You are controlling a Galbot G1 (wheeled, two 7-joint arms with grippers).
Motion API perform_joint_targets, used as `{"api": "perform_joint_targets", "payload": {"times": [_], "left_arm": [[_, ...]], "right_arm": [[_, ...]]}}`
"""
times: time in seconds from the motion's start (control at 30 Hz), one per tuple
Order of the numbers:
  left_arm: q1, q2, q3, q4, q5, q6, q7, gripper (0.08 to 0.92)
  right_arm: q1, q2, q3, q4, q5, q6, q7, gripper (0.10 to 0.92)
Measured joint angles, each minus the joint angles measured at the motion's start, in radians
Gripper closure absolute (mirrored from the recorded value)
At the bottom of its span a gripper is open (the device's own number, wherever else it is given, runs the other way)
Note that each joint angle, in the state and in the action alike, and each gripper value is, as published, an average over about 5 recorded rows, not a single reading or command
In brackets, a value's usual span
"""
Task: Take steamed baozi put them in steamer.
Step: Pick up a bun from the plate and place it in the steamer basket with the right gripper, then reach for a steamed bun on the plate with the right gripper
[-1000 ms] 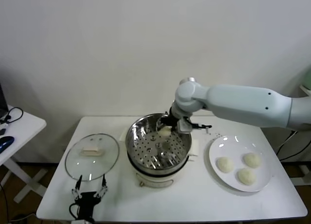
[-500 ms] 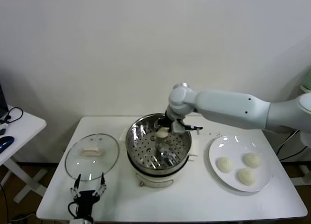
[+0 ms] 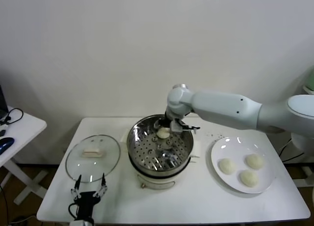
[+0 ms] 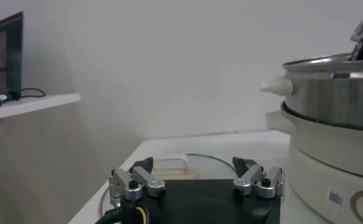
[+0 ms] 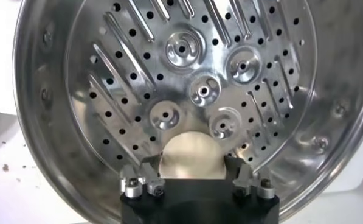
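The steamer point(image 3: 133, 140) is a shiny perforated basket on a white cooker base at the table's middle. My right gripper point(image 3: 165, 129) reaches into it at its far side and is open around one cream-white baozi point(image 3: 162, 134). In the right wrist view the baozi point(image 5: 191, 152) sits between the fingers of the gripper point(image 5: 191, 168), on the perforated bottom point(image 5: 138, 79). Three more baozi point(image 3: 226, 165) point(image 3: 254, 161) point(image 3: 248, 177) lie on the white plate point(image 3: 235, 146) at the right. My left gripper point(image 3: 89, 192) is open and empty at the table's front left.
A round glass lid point(image 3: 93, 160) lies flat on the table left of the steamer, just beyond the left gripper point(image 4: 192, 163). The left wrist view shows the steamer's side point(image 4: 333, 91) close by. A side desk point(image 3: 14, 133) stands further left.
My right gripper has moved a little to the left over the far part of the steamer and let go of the baozi. The left arm has stayed put.
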Motion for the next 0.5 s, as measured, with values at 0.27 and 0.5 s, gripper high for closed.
{"api": "perform_joint_targets", "payload": {"times": [0.27, 0.5], "left_arm": [[-0.004, 0.004, 0.006, -0.007, -0.008, 0.001, 0.000, 0.177], [0.000, 0.008, 0.016, -0.016, -0.009, -0.001, 0.000, 0.177]], "right_arm": [[0.104, -0.048, -0.059, 0.041, 0.150, -0.027, -0.014, 0.203], [0.322, -0.129, -0.240, 0.085, 0.448, -0.100, -0.095, 0.203]]}}
